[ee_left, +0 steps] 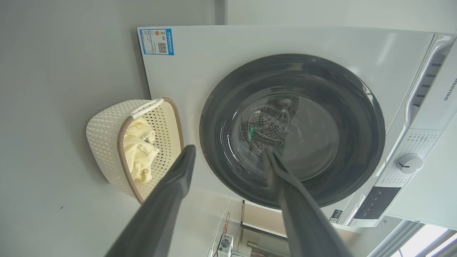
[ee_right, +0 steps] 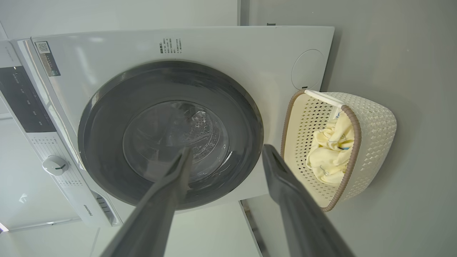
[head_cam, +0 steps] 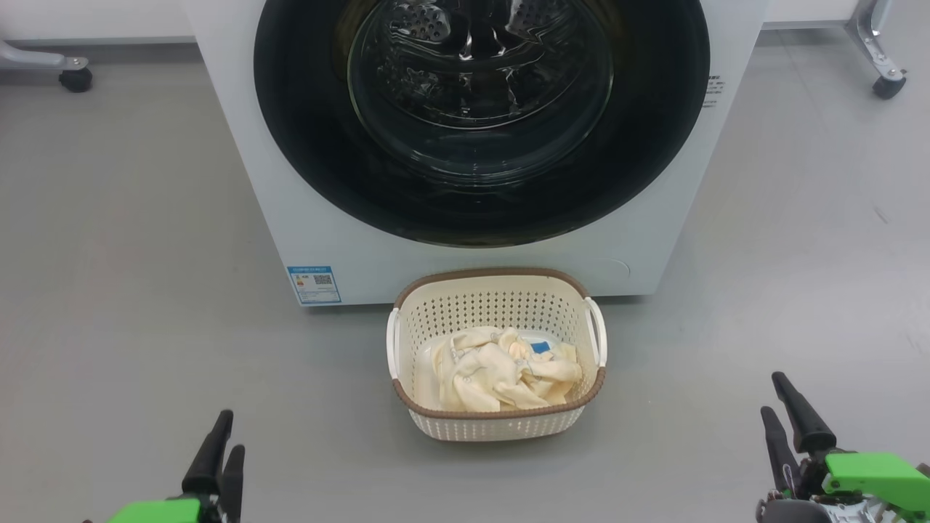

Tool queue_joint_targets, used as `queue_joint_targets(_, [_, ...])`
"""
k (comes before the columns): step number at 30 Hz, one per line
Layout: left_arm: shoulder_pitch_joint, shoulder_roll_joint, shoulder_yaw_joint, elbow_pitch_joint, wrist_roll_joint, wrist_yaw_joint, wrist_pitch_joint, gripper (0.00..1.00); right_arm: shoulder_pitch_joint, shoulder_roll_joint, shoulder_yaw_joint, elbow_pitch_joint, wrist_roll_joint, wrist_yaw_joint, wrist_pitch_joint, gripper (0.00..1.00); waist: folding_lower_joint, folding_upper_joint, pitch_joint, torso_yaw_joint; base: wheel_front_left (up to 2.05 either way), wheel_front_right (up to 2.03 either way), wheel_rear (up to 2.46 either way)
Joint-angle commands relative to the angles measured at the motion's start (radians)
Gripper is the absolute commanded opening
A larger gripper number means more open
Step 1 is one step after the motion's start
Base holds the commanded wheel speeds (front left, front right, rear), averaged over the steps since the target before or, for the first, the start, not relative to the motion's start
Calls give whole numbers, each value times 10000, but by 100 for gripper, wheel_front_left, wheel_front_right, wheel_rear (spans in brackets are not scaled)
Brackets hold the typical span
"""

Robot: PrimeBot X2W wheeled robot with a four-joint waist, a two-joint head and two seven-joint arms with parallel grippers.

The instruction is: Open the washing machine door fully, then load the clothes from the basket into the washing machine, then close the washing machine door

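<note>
While both arms sit low and well apart, the left gripper [head_cam: 231,432] and the right gripper [head_cam: 771,394] each have their two fingers parted with nothing between them, pointing ahead across the floor [head_cam: 131,290]. Outward from them and midway between the two stands the basket [head_cam: 501,428], white handles to left and right, the clothes [head_cam: 494,370] bundled inside. Its far rim lies just beside the foot of the washing machine [head_cam: 240,145]; whether it touches is not clear. Beyond and above the basket the washing machine door [head_cam: 479,211] is shut flat against the front, so the first step looks not yet begun. The door lies straight ahead of the robot and higher than both grippers, about equally far from each, so neither arm seems clearly nearer. Which side of the black rim carries the catch cannot be told, and I judge the choice of arm depends on that.
</note>
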Motion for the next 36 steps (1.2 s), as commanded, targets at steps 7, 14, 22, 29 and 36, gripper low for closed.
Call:
queue_joint_targets(7, [-611,222,-87,-511,401,-29,-344,100,-556,-211,-52,-496,-386,10,-138,100,0,0,-19,3,0,0,0])
queue_joint_targets(14, [-720,340,-246,-485,1074,38,-701,100,-615,-244,-137,-585,-1103,12,-267,100,0,0,-41,14,0,0,0])
queue_joint_targets(22, [-871,435,-374,-553,2365,308,-986,100,-772,-269,-239,-782,-2723,15,-408,100,0,0,-37,23,0,0,0])
queue_joint_targets(29, [-945,438,-363,-741,3925,609,-1223,100,-904,-357,-194,-1037,-5062,18,-645,100,0,0,-12,34,0,0,0])
queue_joint_targets(36, [-994,454,-456,-831,5097,769,-1399,100,-963,-411,-65,-1097,-6515,20,-843,100,0,0,-9,55,0,0,0])
